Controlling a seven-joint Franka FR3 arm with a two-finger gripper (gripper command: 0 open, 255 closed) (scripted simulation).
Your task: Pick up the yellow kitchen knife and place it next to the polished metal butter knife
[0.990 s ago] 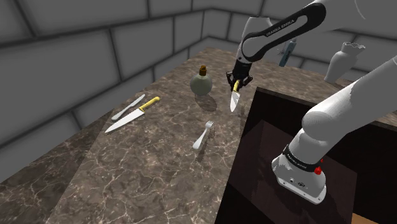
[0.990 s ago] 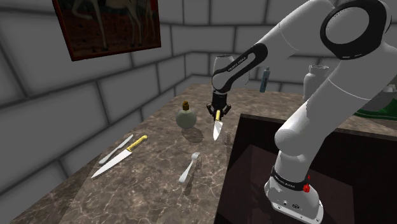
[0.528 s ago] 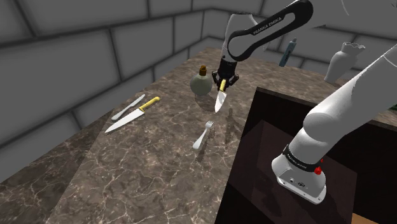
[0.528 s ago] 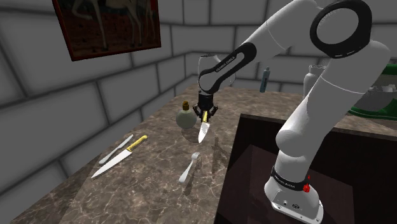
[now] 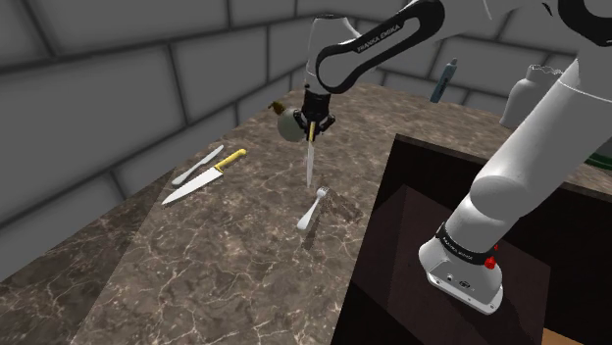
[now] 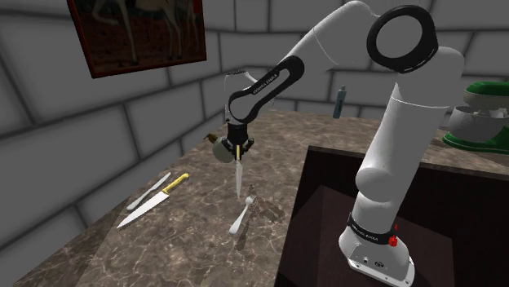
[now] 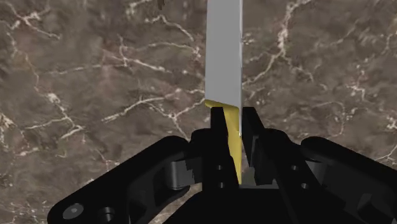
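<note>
A pale round flask (image 5: 285,122) leans on the counter (image 5: 226,265) just left of my gripper (image 5: 311,127); I cannot tell what it contains. The gripper is clamped on the yellow handle of the kitchen knife (image 5: 310,162), whose blade hangs point-down above the counter near a fork (image 5: 313,209). Far left, the butter knife (image 5: 196,166) lies beside a second yellow-handled knife (image 5: 201,180).

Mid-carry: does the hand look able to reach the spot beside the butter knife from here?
Probably yes. The hand holds the yellow-handled knife clear of the counter, though the tipped flask stands between it and the butter knife. A second yellow-handled knife lies along one side of it.
</note>
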